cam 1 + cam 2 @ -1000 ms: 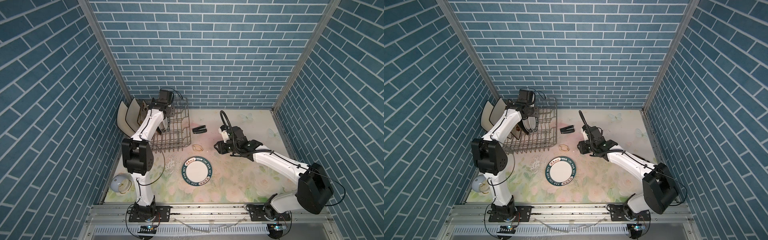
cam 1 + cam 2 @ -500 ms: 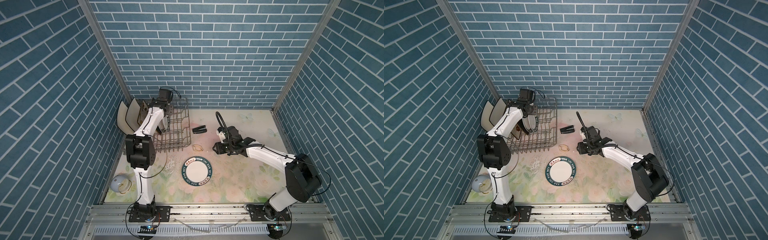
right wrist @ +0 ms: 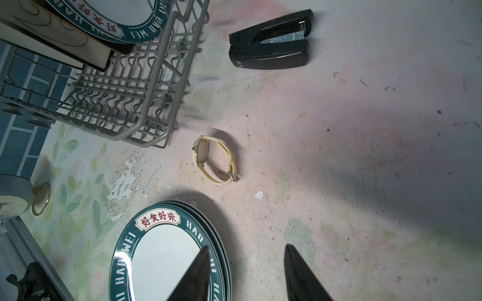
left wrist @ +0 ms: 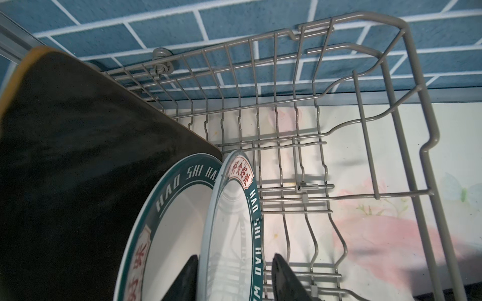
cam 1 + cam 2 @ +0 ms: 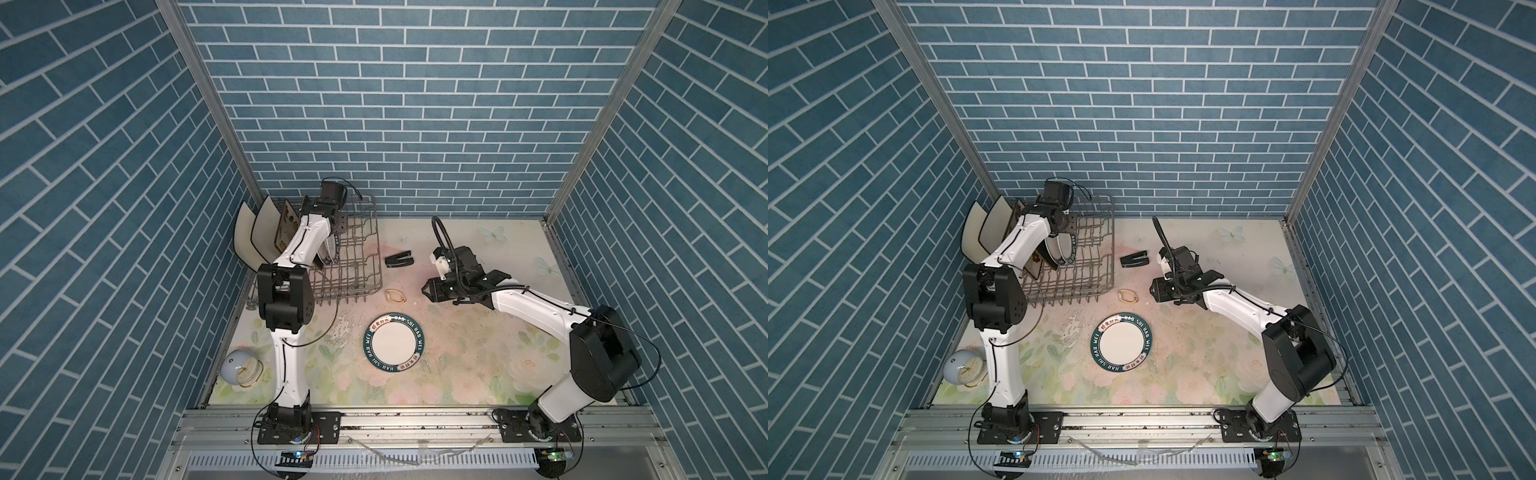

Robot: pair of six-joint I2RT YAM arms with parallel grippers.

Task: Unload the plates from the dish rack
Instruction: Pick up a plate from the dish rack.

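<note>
Two strays beside grey wire dish rack [image 5: 358,266]: black stapler [image 5: 399,260], cream wristwatch [image 5: 395,296] | teal-rimmed round white plates [image 4: 229,229] upright | left gripper [image 4: 234,256] apart astride one, right gripper [image 3: 247,245] apart, empty

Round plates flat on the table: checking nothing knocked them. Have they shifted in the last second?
No. The flat plates sit where they were, just nearer the robot than the watch, with the same gap as before.

Both top views look down steeply from high over the front rail [image 5: 415,424], facing the back wall [image 5: 395,104], and share nearly the whole table [image 5: 478,374]; the left wrist camera sits very near inside the dish rack [image 4: 364,125]; the right wrist camera looks down closely, sharing rack corner and lying plate [image 3: 156,250] with them.
</note>
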